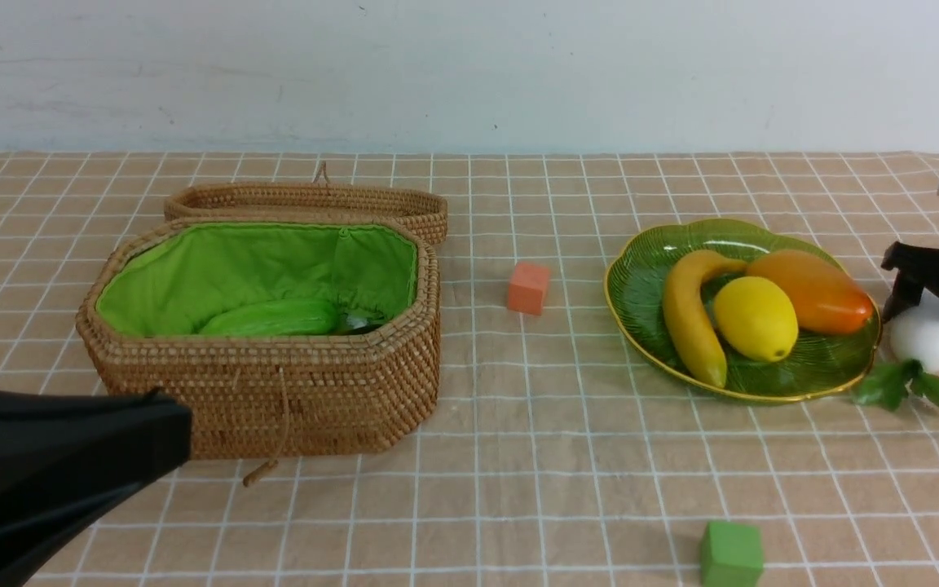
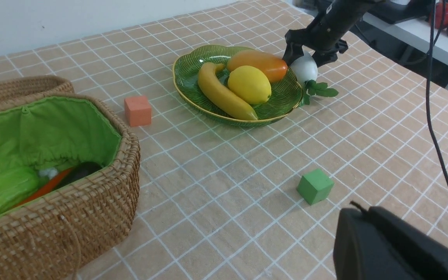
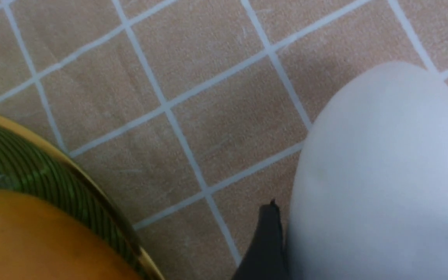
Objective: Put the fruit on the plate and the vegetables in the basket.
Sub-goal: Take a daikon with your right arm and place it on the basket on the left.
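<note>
nearest us, the left hand [image 1: 168,436] hangs clenched and empty over the worktop [image 1: 518,456], far to the left of the plate [image 1: 649,269] and on its near side. a green cube [image 1: 731,554] sits alone, well apart from the plate's near rim. the basket [image 1: 274,399] stands open, well to the left of the plate. inside it lie the gourd [image 1: 274,318], the carrot [image 2: 47,186] and the dark eggplant [image 2: 80,171], the last mostly hidden. on the plate the banana [image 1: 689,318], lemon [image 1: 755,318] and mango [image 1: 816,289] lie side by side, touching. just beside the plate's right rim, the white radish [image 1: 926,338] rests on the worktop with its leaves [image 1: 910,387] pointing toward us. the right hand [image 2: 307,54] straddles it. one finger [image 3: 266,241] is against its side, but we cannot tell whether the grip is firm. an orange cube [image 1: 528,287] sits between the plate and the basket. the basket's lid [image 1: 315,200] lies behind the basket, farthest from us.
</note>
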`<state>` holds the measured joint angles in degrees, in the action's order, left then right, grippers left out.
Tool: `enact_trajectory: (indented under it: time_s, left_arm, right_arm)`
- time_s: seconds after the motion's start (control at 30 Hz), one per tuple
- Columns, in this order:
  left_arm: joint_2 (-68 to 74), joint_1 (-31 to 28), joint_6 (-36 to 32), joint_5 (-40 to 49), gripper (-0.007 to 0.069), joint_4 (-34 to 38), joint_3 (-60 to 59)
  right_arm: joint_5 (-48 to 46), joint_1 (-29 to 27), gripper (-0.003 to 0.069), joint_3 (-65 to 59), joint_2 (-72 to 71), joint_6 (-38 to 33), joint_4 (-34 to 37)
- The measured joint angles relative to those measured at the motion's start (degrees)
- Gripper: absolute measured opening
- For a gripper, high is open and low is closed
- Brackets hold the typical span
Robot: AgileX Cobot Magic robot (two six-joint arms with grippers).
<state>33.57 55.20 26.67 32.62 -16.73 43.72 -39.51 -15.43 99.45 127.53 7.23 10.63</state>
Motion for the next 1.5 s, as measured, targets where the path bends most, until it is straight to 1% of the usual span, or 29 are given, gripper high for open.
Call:
enact_trajectory:
  time_s: [0.07, 0.23, 0.33, 0.37, 0.47, 0.53, 0.57, 0.63, 0.67, 0.7, 0.77, 0.83, 0.87, 0.9, 0.93, 1.03, 1.07, 1.1, 1.13, 1.27, 1.3, 1.33, 1.4, 1.5]
  left_arm:
    - [0.0, 0.0, 0.11, 0.0, 0.0004, 0.02, 0.0]
    - [0.0, 0.0, 0.16, 0.12, 0.0004, -0.24, 0.0]
    - [0.0, 0.0, 1.83, 1.07, 0.0005, -2.09, 0.0]
    - [0.0, 0.0, 2.06, 1.17, 0.0005, -2.32, 0.0]
    - [0.0, 0.0, 6.8, 2.42, 0.0004, -7.64, 0.0]
    - [0.0, 0.0, 10.51, 3.49, 0.0004, -11.73, 0.0]
    - [0.0, 0.0, 11.31, 3.73, 0.0004, -12.55, 0.0]
    - [0.0, 0.0, 16.63, 6.27, 0.0004, -17.91, 0.0]
    - [0.0, 0.0, 17.05, 6.78, 0.0004, -18.33, 0.0]
    - [0.0, 0.0, 19.77, 8.81, 0.0004, -21.2, 0.0]
    - [0.0, 0.0, 23.15, 12.38, 0.0004, -25.25, 0.0]
    - [0.0, 0.0, 25.2, 14.78, 0.0004, -27.75, 0.0]
    - [0.0, 0.0, 25.34, 14.78, 0.0004, -27.92, 0.0]
    - [0.0, 0.0, 25.96, 15.39, 0.0004, -28.41, 0.0]
    - [0.0, 0.0, 26.47, 15.56, 0.0004, -28.62, 0.0]
    - [0.0, 0.0, 26.95, 15.35, 0.0006, -28.68, 0.0]
    - [0.0, 0.0, 26.95, 15.35, 0.0006, -28.68, 0.0]
    - [0.0, 0.0, 27.0, 15.15, 0.0006, -28.68, 0.0]
    - [0.0, 0.0, 27.07, 14.96, 0.0006, -28.68, 0.0]
    - [0.0, 0.0, 27.12, 14.7, 0.0006, -28.68, 0.0]
    - [0.0, 0.0, 27.12, 14.7, 0.0006, -28.68, 0.0]
    - [0.0, 0.0, 27.12, 14.69, 0.0006, -28.68, 0.0]
    - [0.0, 0.0, 27.12, 14.57, 0.0006, -28.62, 0.0]
    - [0.0, 0.0, 27.12, 14.56, 0.0006, -28.62, 0.0]
  right_arm:
    - [0.43, 0.0, 0.0529, 0.26, 0.4, 0.0, 0.04]
    - [-0.42, 0.0, 0.0528, 0.65, 0.33, -0.7, -0.42]
    - [-6.32, 0.14, 0.0528, 0.7, -2.47, -4.36, -1.04]
    - [-6.32, 0.14, 0.0528, 0.7, -2.78, -4.36, -0.97]
    - [-11.55, 1.89, 0.0528, 0.72, -11.19, -7.23, 1.23]
    - [-12.89, 4.42, 0.0528, 0.9, -16.74, -10.81, 4.94]
    - [-13.04, 5.16, 0.0528, 0.96, -17.91, -11.84, 6.0]
    - [-12.55, 12.23, 0.0528, 1.42, -24.74, -21.71, 15.47]
    - [-12.55, 12.84, 0.0528, 1.49, -24.74, -21.71, 16.21]
    - [-11.76, 17.47, 0.0528, 2.04, -26.93, -27.72, 21.55]
    - [-9.96, 25.23, 0.0528, 3.7, -27.67, -38.05, 29.67]
    - [-7.25, 32.39, 0.0528, 5.1, -26.92, -45.43, 35.27]
    - [-6.44, 33.08, 0.0528, 5.4, -26.64, -47.04, 36.39]
    - [-4.69, 35.81, 0.0528, 5.96, -25.83, -50.22, 38.46]
    - [-1.05, 40.26, 0.0528, 6.86, -24.05, -55.59, 41.5]
    - [8.67, 49.12, 0.0528, 8.98, -17.97, -67.3, 46.25]
    - [9.81, 49.87, 0.0528, 9.32, -16.76, -68.46, 46.87]
    - [12.97, 51.54, 0.0528, 9.87, -14.69, -71.41, 47.66]
    - [14.97, 53.01, 0.0528, 10.36, -12.66, -72.93, 48.37]
    - [22.74, 56.56, 0.0528, 11.11, -6.88, -76.15, 49.34]
    - [24.31, 56.98, 0.0542, 11.11, -5.71, -76.37, 49.59]
    - [25.64, 57.37, 0.0587, 11.11, -4.52, -76.58, 49.82]
    - [26.08, 57.54, 0.0648, 11.11, -4.0, -76.72, 49.97]
    - [23.82, 57.28, 0.0674, 11.11, -5.15, -75.48, 49.48]
